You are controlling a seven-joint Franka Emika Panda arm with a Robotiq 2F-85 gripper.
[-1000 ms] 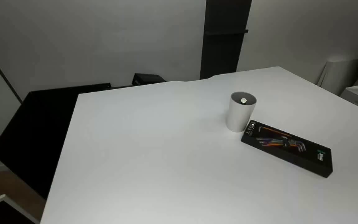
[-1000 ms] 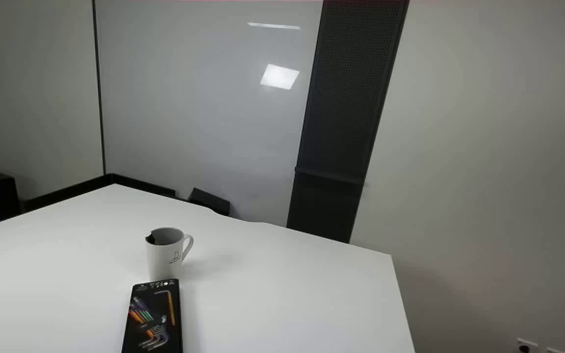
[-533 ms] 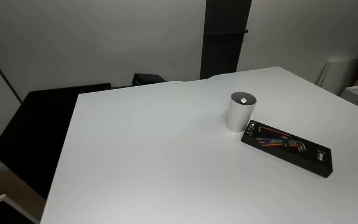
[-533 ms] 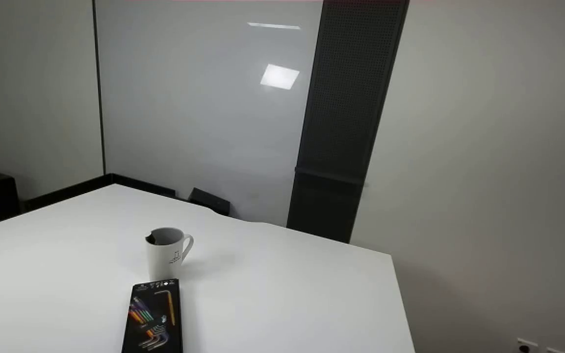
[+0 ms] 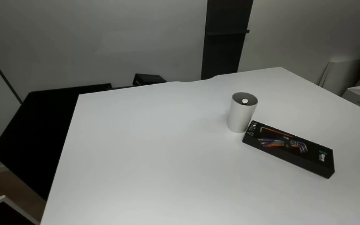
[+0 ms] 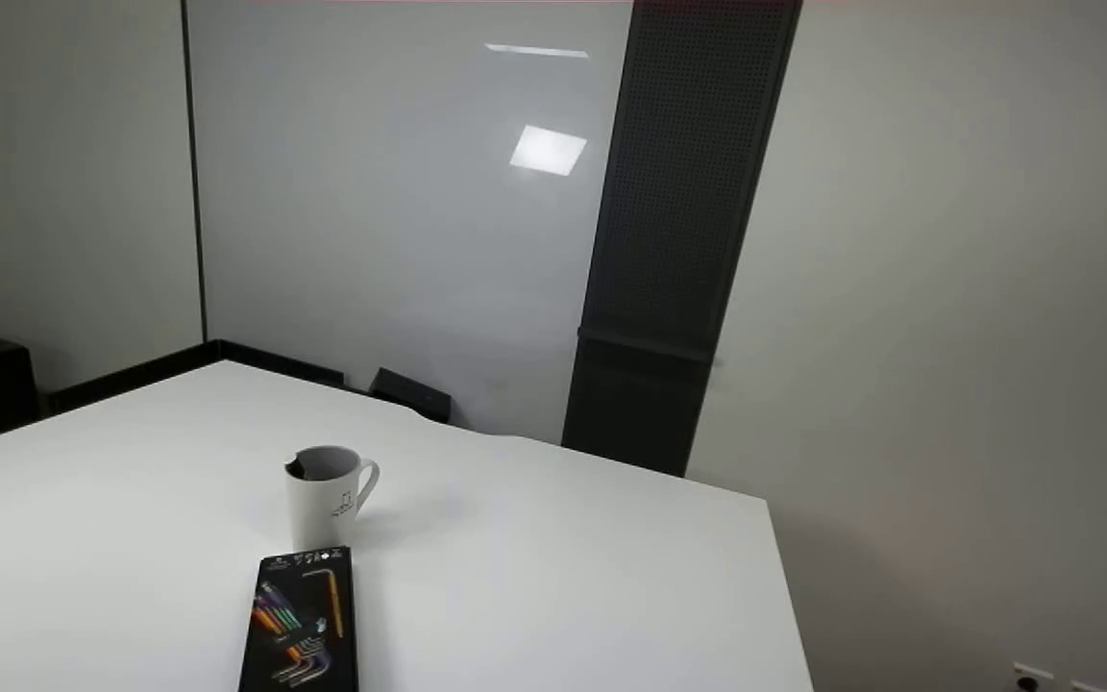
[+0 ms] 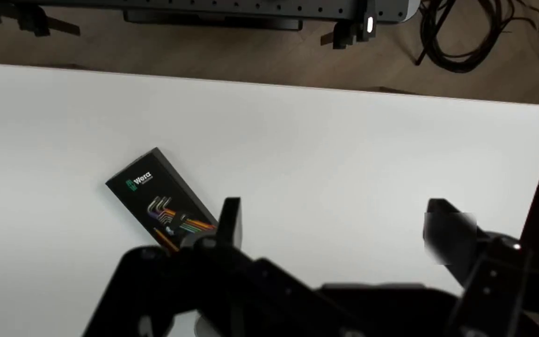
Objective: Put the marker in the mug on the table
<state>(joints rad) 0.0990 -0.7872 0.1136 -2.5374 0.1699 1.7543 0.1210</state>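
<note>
Marker (image 5: 245,101): in mug (image 5: 240,118), pale tip showing.
Mug: upright on table (image 5: 136,150), nearer far right corner than far left in an exterior view.
Black box (image 5: 287,152): just beside mug; contact unclear.
Gripper (image 7: 334,215): fingers wide apart, nothing held.

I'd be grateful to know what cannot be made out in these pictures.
Slim, dark, pale-tipped marker: lower length hidden by the light grey-white cylindrical mug, both exterior views.
The mug's dark print: too small to read in an exterior view.
Flat black rectangular box: one end cut off by the bottom edge in an exterior view; the other behind the black hand, wrist view.
</note>
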